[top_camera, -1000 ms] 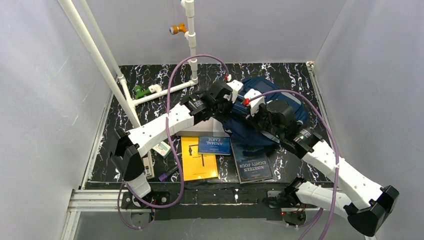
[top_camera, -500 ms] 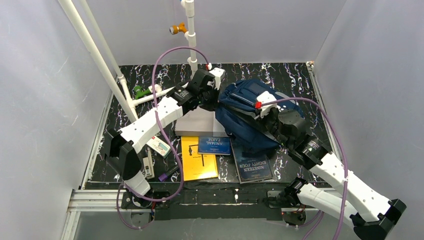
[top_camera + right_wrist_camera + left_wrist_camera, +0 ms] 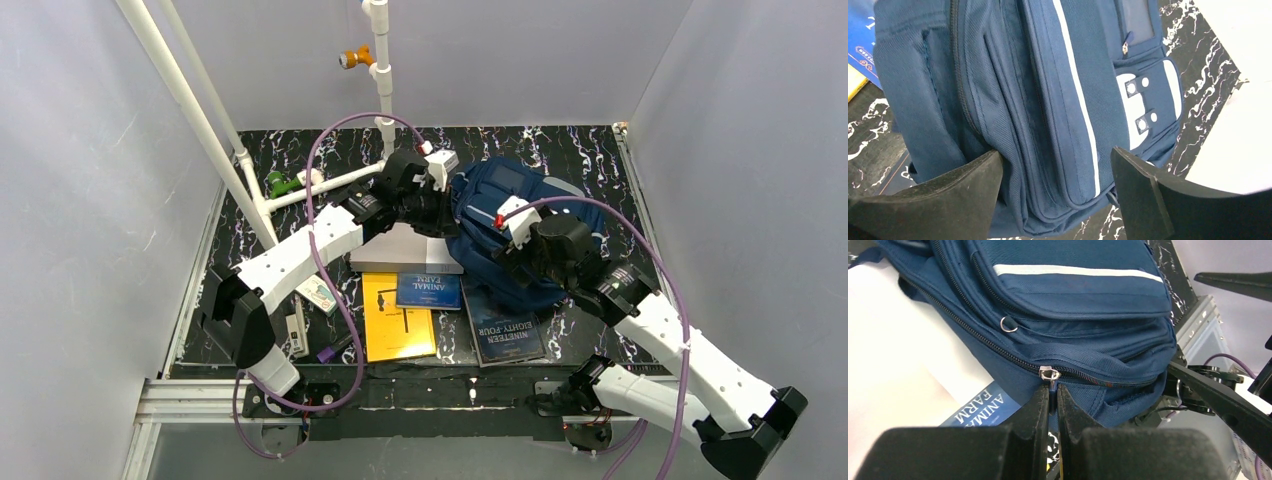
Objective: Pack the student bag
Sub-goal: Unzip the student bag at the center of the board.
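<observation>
The student bag, navy with a pale stripe, lies on its side at the back middle of the table. My left gripper is shut on the bag's metal zip pull, partway along the main zip; from above it sits at the bag's left edge. My right gripper stands open, its fingers straddling the bag's near end without pinching it. The white patch on the front pocket lies beyond the fingers.
A grey flat slab lies left of the bag. In front lie a blue Animal Farm book, a yellow book and a Nineteen Eighty-Four book. Small items sit near left. White pipes stand at the back left.
The right gripper has gone from shut to open and now straddles the bag. The left gripper, still shut, swung left and then slightly back right, and the bag shifted with it.
</observation>
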Motion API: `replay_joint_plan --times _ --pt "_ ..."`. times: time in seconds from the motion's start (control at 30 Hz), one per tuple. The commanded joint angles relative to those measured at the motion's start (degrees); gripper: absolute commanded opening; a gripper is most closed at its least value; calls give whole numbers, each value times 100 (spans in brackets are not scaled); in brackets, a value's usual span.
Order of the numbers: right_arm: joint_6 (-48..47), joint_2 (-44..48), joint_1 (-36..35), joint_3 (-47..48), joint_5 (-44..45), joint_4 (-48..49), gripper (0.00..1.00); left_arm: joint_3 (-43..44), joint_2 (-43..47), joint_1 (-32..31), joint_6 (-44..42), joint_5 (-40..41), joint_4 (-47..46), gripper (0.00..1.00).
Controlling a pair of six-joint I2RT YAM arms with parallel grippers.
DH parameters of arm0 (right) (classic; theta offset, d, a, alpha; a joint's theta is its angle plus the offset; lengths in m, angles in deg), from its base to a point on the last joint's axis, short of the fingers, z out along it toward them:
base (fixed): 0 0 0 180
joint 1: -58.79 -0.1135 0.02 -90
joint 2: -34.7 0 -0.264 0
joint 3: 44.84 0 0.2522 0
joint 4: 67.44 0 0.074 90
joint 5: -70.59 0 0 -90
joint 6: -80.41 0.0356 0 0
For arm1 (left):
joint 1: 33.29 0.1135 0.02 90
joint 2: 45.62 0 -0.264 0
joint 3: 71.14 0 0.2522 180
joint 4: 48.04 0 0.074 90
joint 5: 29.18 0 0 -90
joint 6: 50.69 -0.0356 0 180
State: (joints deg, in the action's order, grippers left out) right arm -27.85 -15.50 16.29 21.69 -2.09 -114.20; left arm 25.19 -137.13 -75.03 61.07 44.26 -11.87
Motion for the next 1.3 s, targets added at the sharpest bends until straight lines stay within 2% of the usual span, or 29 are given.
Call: replay_joint_plan --times 0.0,0.13,0.27,0.47,0.6,0.63,0.67,0.73,0.8,0.9,1.03,1.17,1.27 --pt "-164 -140 14 536 -191 62 87 286 31 -191 195 -650 -486 0" --pt "45 -553 14 766 -622 385 87 295 38 -232 241 -697 -484 0" --pt "235 -895 5 931 -977 901 78 245 60 -315 297 -726 -484 0" --pt "64 -1480 5 1136 -233 973 64 258 112 -387 299 -747 -467 0" --pt "40 -1626 5 1084 44 991 61 251 139 -389 264 -703 -440 0" --pt "71 -1600 10 1021 159 1067 56 250 152 -394 253 -689 -434 0" --pt "142 -1544 13 958 353 1157 42 257 164 -391 239 -649 -427 0" --pt "338 -1379 14 813 811 1399 2 239 196 -396 218 -475 -387 0" --pt "543 -1159 14 678 1220 1677 1 229 216 -382 206 -82 -272 0" --pt "654 -765 22 505 1370 1976 1 270 170 -283 258 538 23 0" --pt "643 -199 44 245 1708 2260 1 285 -41 147 499 863 182 0" --pt "217 128 141 21 2314 2498 1 1040 -780 286 59 1466 729 0" --pt "157 186 236 134 2221 2324 1 1232 -1059 426 39 1498 604 0"
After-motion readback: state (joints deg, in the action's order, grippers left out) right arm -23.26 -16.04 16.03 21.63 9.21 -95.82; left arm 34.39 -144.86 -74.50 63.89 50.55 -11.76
